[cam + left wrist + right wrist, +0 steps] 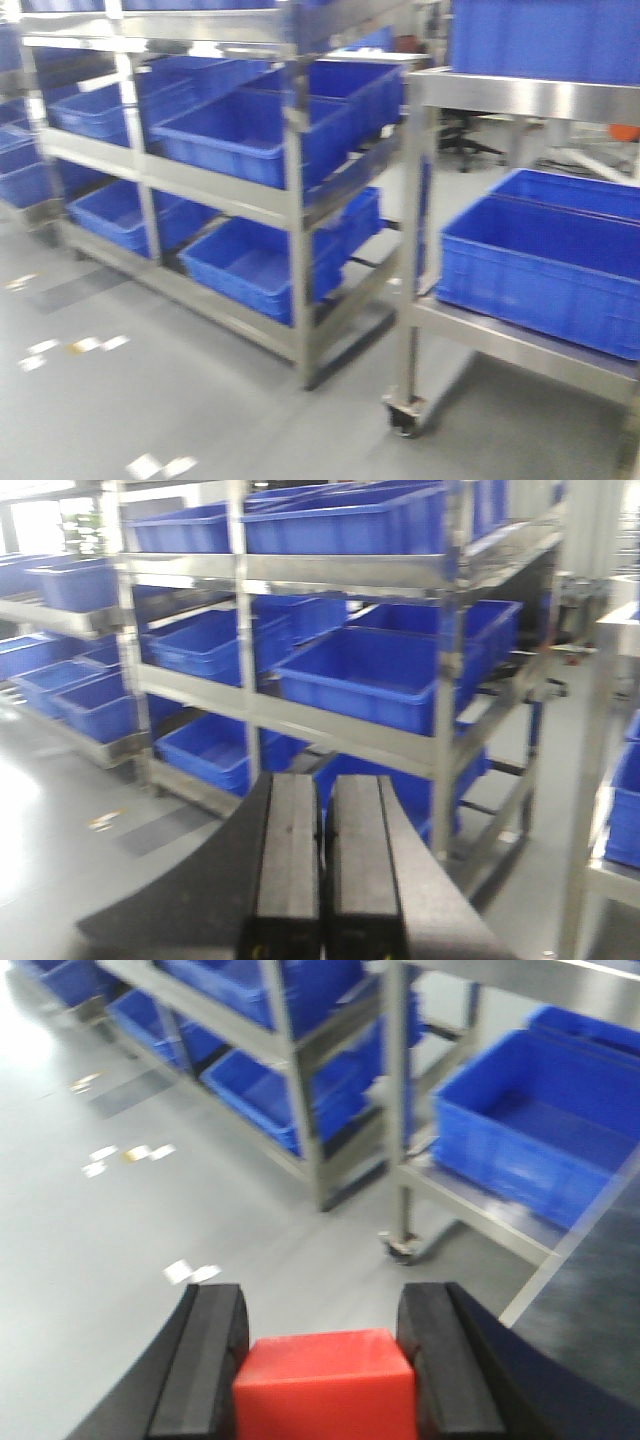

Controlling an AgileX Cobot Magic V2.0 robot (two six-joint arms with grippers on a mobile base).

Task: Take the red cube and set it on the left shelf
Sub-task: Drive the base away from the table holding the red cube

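White scraps lie scattered on the grey floor. At the right a second steel rack stands on a black caster, carrying a blue crate. A dark office chair sits beyond, blurred.

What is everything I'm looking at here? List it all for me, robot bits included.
Stainless steel rack with several tiers: one, silver, on the left.
Large blue plastic crates: many, blue, on the tiers of both racks.
Wheeled steel rack: one, silver, on the right, apart from the first.
Caster wheel: one visible, dark, under the wheeled rack's front leg.
Smooth floor: one, grey, under everything, with white tape marks.
Red cube: one, red, between the right fingers.
Right fingers: two, black, shut on the cube.
Left fingers: two, black, shut together, empty.
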